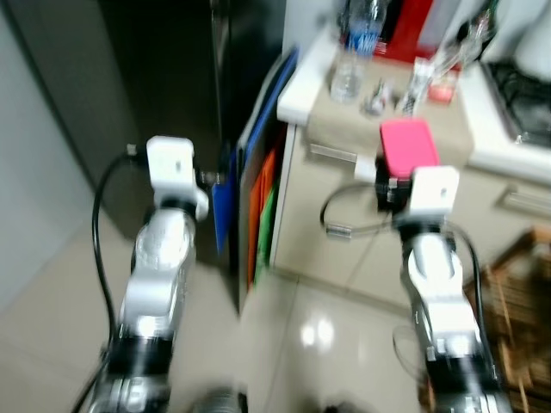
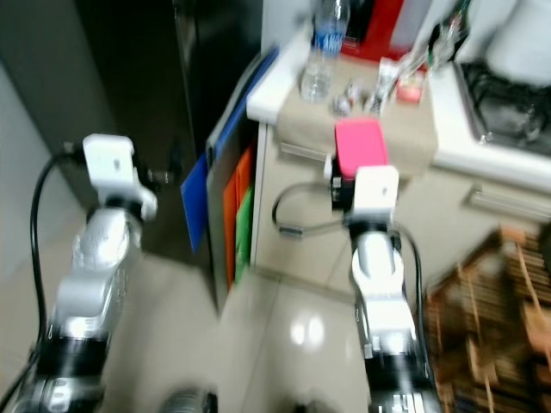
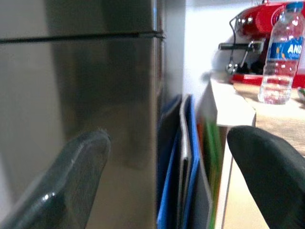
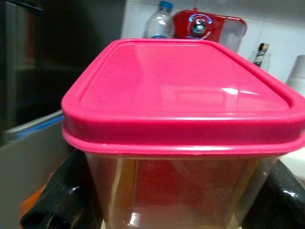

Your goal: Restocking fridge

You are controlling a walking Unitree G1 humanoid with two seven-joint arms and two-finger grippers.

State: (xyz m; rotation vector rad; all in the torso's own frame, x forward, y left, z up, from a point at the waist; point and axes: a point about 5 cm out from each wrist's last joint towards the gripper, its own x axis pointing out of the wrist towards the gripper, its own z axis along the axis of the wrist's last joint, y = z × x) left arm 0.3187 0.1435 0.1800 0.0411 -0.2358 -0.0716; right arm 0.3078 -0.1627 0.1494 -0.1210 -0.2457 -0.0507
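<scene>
Head stereo pair looks forward and down, blurred; both share worktop (image 1: pixel 482 138) ahead of both hands. Left wrist view faces fridge (image 3: pixel 81 95) close ahead of left hand (image 3: pixel 167 186). Right wrist view very near pink-lidded container (image 4: pixel 183 119) in right hand (image 4: pixel 176 200).

Water bottle (image 1: pixel 362 30) on counter (image 1: pixel 297 90) beside red coffee machine (image 3: pixel 267 19); blue, orange, green boards (image 1: pixel 263 202) upright beside cabinet.
</scene>
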